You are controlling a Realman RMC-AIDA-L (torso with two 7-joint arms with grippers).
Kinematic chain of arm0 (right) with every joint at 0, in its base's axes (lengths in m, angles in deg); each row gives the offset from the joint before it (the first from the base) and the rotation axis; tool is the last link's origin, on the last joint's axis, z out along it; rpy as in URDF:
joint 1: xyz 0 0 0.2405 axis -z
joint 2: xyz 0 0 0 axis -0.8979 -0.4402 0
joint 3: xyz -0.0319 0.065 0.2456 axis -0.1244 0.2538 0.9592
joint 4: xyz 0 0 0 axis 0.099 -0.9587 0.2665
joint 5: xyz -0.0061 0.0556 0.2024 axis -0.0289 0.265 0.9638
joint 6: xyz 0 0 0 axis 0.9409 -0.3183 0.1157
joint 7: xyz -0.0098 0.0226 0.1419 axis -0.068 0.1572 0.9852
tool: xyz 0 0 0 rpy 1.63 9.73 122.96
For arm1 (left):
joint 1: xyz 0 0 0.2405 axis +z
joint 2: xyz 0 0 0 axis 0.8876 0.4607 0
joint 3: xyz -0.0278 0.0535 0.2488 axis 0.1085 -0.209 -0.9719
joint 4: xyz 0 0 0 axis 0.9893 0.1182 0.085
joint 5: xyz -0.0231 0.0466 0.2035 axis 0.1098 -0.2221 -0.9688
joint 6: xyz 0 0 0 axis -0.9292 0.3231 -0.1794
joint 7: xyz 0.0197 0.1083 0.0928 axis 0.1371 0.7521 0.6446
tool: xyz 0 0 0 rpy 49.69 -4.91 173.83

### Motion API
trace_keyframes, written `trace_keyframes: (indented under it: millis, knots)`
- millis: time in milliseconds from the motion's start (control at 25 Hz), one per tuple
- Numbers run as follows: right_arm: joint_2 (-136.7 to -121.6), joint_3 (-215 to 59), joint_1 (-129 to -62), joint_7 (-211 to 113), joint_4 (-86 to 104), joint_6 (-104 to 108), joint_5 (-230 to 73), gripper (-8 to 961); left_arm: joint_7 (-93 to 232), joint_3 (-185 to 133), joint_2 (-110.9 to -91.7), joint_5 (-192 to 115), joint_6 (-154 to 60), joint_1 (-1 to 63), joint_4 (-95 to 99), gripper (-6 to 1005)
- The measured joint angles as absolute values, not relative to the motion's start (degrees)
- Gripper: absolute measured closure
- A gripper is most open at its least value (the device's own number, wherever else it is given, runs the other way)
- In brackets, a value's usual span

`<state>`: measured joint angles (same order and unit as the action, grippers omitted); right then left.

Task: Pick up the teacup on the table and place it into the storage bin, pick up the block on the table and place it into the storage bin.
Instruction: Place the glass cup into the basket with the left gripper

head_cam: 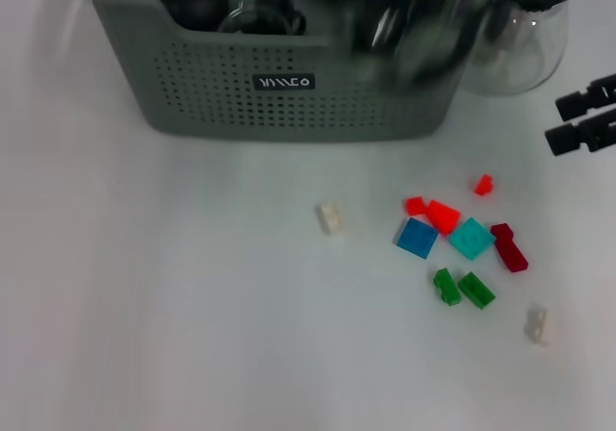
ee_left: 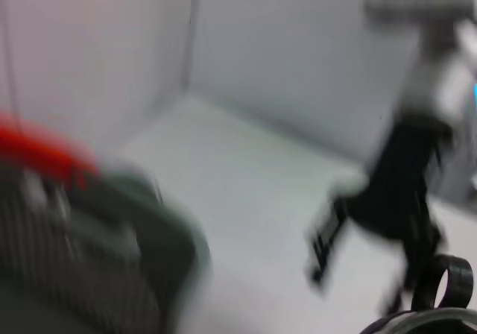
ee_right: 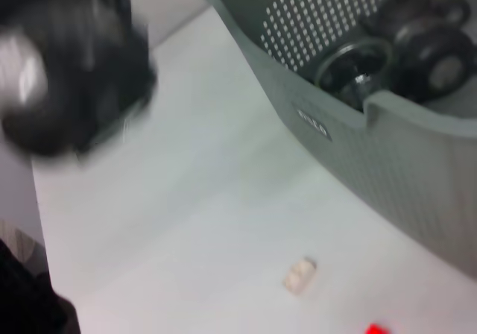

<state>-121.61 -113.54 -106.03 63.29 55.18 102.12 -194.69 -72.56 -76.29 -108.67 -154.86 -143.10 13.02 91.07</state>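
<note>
Behind the bin on my right side sits a clear glass pot (head_cam: 525, 41) w/ a dark lid, just beside the bin's corner. My right gripper (head_cam: 585, 115) hangs at the table's right edge, near that pot; two black fingers (head_cam: 583, 100) show w/ a gap between them, so it's apart and holding nothing. Left gripper (head_cam: 414, 27) is a dark blur over the right part of the storage bin (head_cam: 289, 85); can't tell if it's apart or together. Bin stands at the far side of the white table (head_cam: 144, 306): grey-green plastic, perforated walls, rolled rim, small black label w/ white lettering. Inside it I see dark rounded items and a glass-looking ring, too blurred to name. Blocks lie in front of the bin, well apart from it: a cream block (head_cam: 330, 218) alone, then a cluster of red, blue, teal, dark red and green blocks (head_cam: 452, 243), plus another cream block (head_cam: 537, 324) nearer me. All small, hard-edged, matte pieces.
</note>
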Motion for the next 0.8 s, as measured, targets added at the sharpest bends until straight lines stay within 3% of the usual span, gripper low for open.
trace_keyframes:
  millis: [200,560,800]
  knots:
    - [-120.61,-113.24,-105.57,63.7,55.41,103.17,-196.26,112,-74.8,-78.36,-105.7,-162.74,-132.58,4.44,83.59,956]
    - [-119.26,-112.99,-104.41,63.29,55.74,103.45,-197.15,111,-75.19,-79.01,-103.66,-175.98,-111.17,-5.0,57.3,956]
    - [-119.37,-113.07,-104.97,62.51,55.63,102.98,-199.76,111,-74.86,-79.11,-103.0,-176.73,-103.3,-6.18,47.82,956]
